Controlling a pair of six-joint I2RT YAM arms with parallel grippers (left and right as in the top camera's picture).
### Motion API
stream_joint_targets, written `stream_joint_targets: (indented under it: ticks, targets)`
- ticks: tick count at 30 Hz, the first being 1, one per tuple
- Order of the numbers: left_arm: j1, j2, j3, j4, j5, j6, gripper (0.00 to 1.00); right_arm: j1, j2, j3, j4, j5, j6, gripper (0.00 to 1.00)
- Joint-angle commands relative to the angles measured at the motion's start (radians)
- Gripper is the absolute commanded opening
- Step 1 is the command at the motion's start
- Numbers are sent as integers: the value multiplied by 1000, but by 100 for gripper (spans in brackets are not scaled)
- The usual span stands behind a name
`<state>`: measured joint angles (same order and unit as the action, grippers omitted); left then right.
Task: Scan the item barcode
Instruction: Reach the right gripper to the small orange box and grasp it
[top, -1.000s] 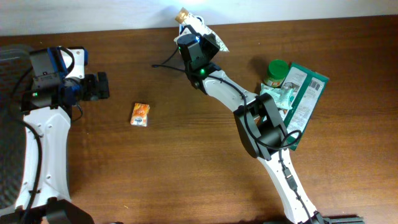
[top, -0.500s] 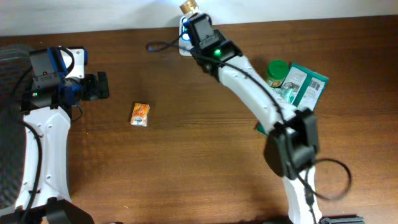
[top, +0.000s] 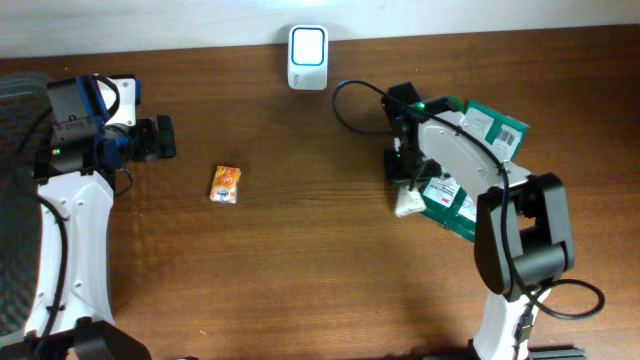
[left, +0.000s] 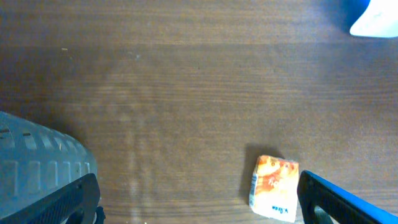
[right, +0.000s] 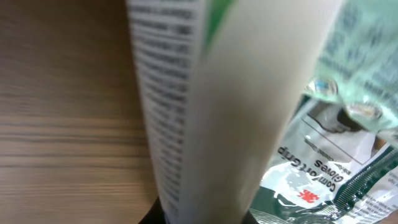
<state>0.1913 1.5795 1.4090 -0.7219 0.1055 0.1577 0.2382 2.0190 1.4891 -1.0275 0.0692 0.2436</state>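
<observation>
Now, R gripper (top: 404, 178): clenched on white tube (right: 205, 106), which is smooth, w/ fine print and a green stripe, at edge of glossy green packs (top: 470, 190).
L gripper (top: 163, 138): jaws spread wide.
Scanner (top: 307, 57): white, rounded rect., at far table edge.
Table (top: 300, 260): dark wood grain.

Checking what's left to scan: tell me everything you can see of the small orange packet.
The small orange packet is a flat, roughly rectangular pouch, glossy-looking, orange with a white end carrying tiny unreadable print. It lies flat on the brown wooden table, left of centre, touching nothing else.
</observation>
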Motion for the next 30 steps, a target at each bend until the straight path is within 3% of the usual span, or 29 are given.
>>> stream_joint_targets:
  ticks: [1, 4, 6, 8, 9, 10, 11, 13, 16, 19, 21, 26, 30]
  targets:
    - [3, -3, -1, 1, 11, 13, 99, -68, -21, -30, -2, 13, -76, 11]
    - [3, -3, -1, 2, 11, 13, 99, -132, -21, -30, -23, 12, -75, 15]
    - [3, -3, -1, 2, 11, 13, 99, -151, -21, 13, -72, -25, -75, 30]
    - [3, -3, -1, 1, 11, 13, 99, -140, -24, 172, -175, -31, -79, 41]
    - [3, -3, -1, 2, 11, 13, 99, -129, -24, 263, -228, -41, -82, 52]
    - [3, -3, -1, 1, 11, 13, 99, -120, -24, 341, -277, -54, -82, 71]
    - [3, -3, -1, 1, 11, 13, 99, -112, -24, 418, -322, -94, -82, 73]
    - [3, -3, -1, 1, 11, 13, 99, -102, -24, 463, -294, -305, -82, 72]
    - [3, -3, -1, 1, 11, 13, 99, -15, -13, 427, -122, -533, -45, 70]
    - [3, -3, -1, 2, 11, 13, 99, 197, 48, 343, 191, -528, 178, 70]
    - [3, -3, -1, 2, 11, 13, 99, 301, 124, 341, 297, -455, 271, 70]
    - [3, -3, -1, 2, 11, 13, 99, 457, 286, 340, 537, -415, 297, 51]
    - [3, -3, -1, 2, 11, 13, 99, 490, 362, 340, 652, -386, 366, 41]
